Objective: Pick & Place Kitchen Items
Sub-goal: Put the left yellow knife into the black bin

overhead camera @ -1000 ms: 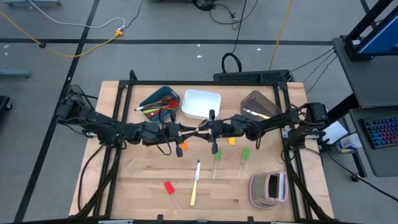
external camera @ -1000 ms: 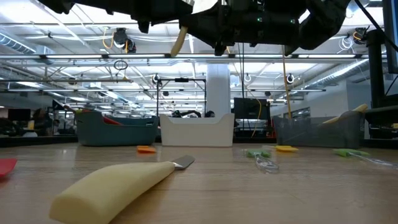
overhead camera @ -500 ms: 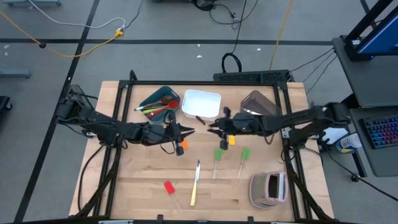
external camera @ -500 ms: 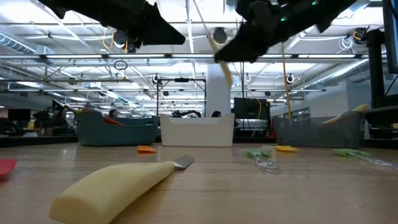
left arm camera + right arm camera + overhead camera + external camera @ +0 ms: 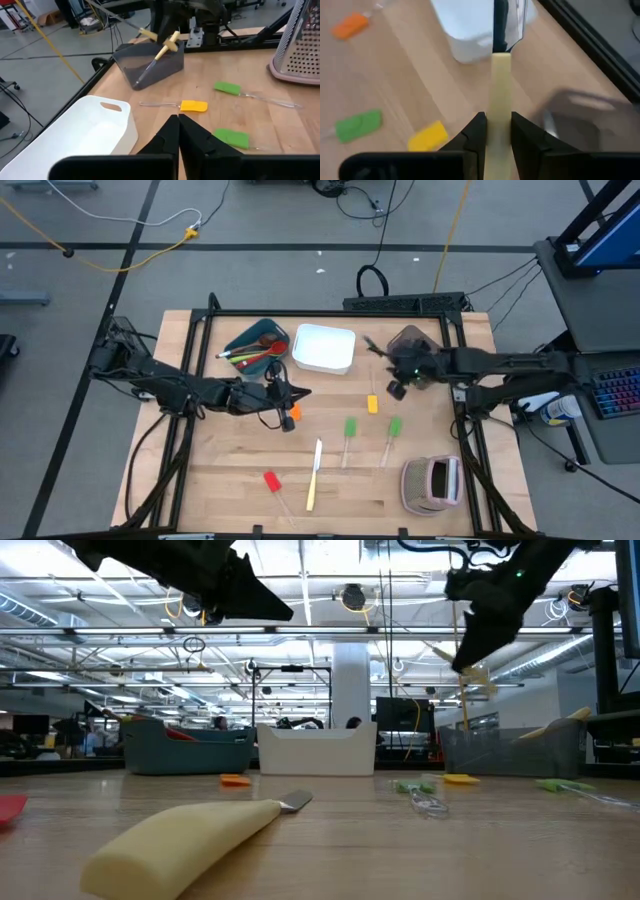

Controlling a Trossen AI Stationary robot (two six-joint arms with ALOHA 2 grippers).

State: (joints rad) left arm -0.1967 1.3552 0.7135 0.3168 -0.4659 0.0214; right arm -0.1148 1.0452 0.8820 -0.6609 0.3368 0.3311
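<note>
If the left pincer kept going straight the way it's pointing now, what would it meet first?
Probably the right arm or the brown bin; the shut left pincer would pass over the yellow spatula. Depth is uncertain.

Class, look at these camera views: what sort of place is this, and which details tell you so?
Probably a robotics lab in a big industrial hall. The low view shows exposed ceiling trusses beyond the wooden table; cables trail over the grey floor, and a keyboard sits on a side desk.
</note>
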